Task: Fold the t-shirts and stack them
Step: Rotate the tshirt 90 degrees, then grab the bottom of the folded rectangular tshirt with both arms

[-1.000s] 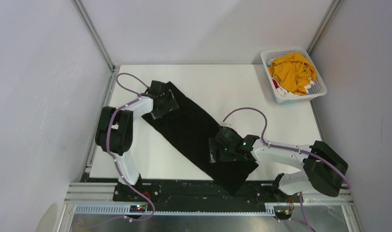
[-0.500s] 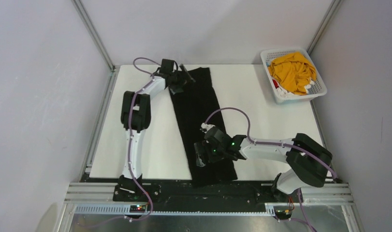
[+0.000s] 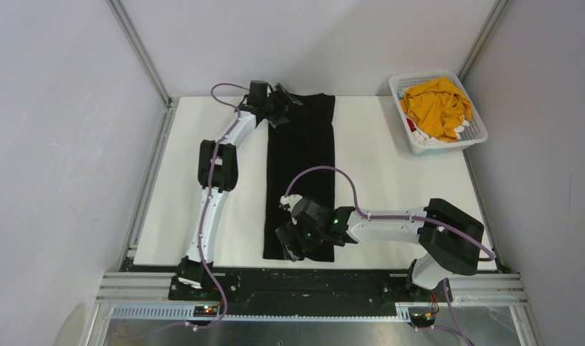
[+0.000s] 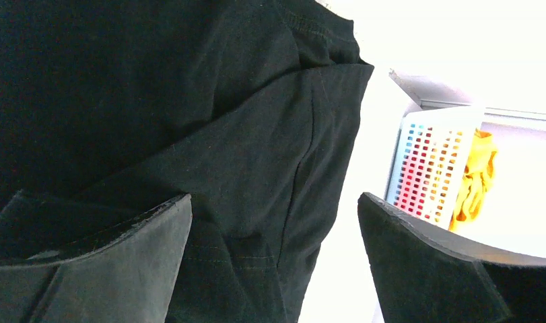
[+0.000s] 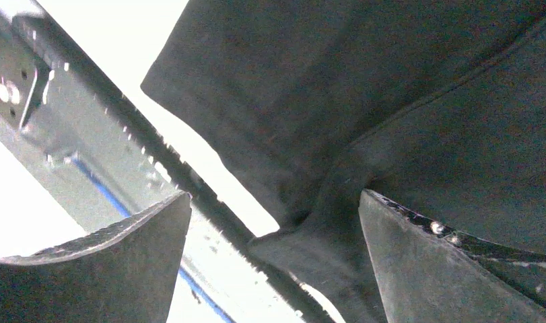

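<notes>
At table (image 3: 390, 173) far edge, left claw (image 3: 282, 99) agape over black t-shirt (image 3: 301, 158), arm outstretched.

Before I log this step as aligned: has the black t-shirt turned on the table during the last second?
Yes. The black t-shirt swung from diagonal to straight; its far end moved toward the white basket.

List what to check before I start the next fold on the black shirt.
1. Black t-shirt lies as one straight strip: ok.
2. Left claw open at its far end: ok.
3. Right claw open at its near end: ok.
4. Cloth free of the right claw: cannot tell, it bunches there.
5. Near end fully on the table: cannot tell.
6. White basket with yellow t-shirt away from both claws: ok.
</notes>
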Action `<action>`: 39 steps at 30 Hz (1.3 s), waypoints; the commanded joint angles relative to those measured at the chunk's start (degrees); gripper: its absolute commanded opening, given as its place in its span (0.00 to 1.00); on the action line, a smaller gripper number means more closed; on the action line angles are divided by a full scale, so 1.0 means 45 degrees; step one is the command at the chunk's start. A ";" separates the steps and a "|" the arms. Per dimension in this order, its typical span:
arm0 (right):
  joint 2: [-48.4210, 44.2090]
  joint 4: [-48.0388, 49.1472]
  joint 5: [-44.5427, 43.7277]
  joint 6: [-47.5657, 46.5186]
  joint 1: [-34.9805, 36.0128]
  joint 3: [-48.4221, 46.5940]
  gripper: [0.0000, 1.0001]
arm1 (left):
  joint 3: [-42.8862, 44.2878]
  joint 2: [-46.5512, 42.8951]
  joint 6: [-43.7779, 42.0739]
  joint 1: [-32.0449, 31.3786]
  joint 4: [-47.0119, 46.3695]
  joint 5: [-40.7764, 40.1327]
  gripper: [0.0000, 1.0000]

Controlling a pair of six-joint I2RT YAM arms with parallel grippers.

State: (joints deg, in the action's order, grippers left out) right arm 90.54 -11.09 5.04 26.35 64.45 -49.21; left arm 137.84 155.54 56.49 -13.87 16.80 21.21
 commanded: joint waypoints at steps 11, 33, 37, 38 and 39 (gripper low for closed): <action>-0.3741 -0.2799 -0.2894 0.0669 0.1727 -0.0431 0.99 | -0.2288 -0.3951 -0.2744 -0.0035 0.0389 0.0806 1.00; -0.8498 -0.3146 -0.1684 0.5267 -0.1551 0.3843 0.99 | -2.1846 -2.2176 -0.2932 -0.4572 0.0564 -0.7673 1.00; -0.7751 -0.2501 -0.1281 0.5496 -0.1489 0.4366 0.94 | -2.4187 -2.4269 -0.1684 -0.6677 0.1282 -0.7923 1.00; -0.7507 -0.2342 -0.1277 0.5533 -0.1450 0.4523 0.93 | -2.4743 -2.4960 -0.1125 -0.7195 0.1813 -0.8066 1.00; -0.7388 -0.1930 -0.1276 0.5649 -0.1450 0.4684 0.91 | -2.5021 -2.5251 -0.0823 -0.7389 0.2107 -0.8277 1.00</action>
State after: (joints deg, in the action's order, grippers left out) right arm 55.13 -26.22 -2.33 49.15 57.58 -29.69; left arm 29.17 49.34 44.91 -42.48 22.74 -9.30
